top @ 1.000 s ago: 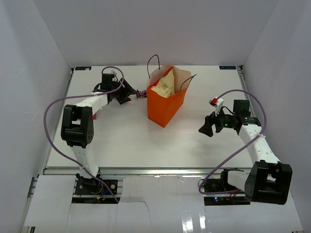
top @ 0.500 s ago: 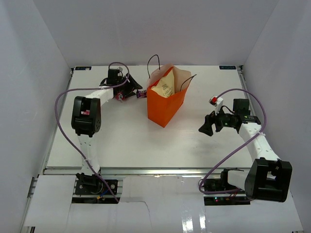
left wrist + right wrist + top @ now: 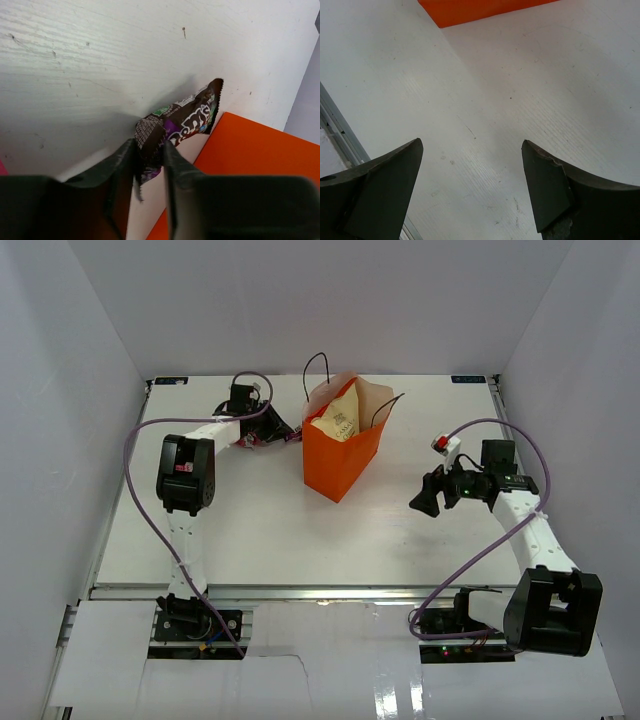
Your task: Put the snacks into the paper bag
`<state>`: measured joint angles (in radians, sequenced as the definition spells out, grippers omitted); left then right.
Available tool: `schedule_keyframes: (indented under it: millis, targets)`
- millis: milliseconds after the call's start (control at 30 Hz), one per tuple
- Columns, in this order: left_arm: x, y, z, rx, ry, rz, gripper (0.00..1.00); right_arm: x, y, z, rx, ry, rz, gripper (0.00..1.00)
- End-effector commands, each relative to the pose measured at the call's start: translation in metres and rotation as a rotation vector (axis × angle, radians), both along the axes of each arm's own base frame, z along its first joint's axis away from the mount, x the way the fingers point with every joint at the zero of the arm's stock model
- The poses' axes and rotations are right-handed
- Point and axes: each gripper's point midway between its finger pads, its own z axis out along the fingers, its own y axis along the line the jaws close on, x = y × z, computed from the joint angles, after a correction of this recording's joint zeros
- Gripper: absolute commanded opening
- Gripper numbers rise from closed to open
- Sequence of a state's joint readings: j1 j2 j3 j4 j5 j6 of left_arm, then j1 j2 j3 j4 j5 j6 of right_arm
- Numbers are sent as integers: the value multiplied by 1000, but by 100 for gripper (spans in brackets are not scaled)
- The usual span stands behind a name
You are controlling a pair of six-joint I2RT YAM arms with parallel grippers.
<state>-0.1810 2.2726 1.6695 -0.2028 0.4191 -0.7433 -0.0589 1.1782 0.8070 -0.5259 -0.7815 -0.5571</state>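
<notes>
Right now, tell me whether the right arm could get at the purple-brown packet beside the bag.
Probably not. The purple-brown packet lies on the far side of the orange paper bag from the right gripper, so the bag blocks the way, and the left gripper is already pinching it.

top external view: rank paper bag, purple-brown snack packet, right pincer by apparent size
1. Paper bag, clearly largest.
2. Right pincer, much smaller.
3. Purple-brown snack packet, only a sliver showing beside the left pincer, so its true extent is unsure.

White table; orange paper bag upright; purple-brown packet beside it.
</notes>
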Motion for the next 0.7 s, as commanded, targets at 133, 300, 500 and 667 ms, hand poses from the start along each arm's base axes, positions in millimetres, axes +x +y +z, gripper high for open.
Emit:
schedule_keyframes:
  millis: [133,300,500,667]
  targets:
    - [-2,-1,36,10,-68,-25,20,-14,27,71,144,-143,220,83]
    - [-13,17,65,79,-137,-10,11,-47,41,109,186,-306,431,83]
    - [-48,43,127,96,-238,31,6,-55,46,110,92,-384,521,83]
    - [-92,72,169,182,-310,104,3,-74,90,123,-19,-491,729,83]
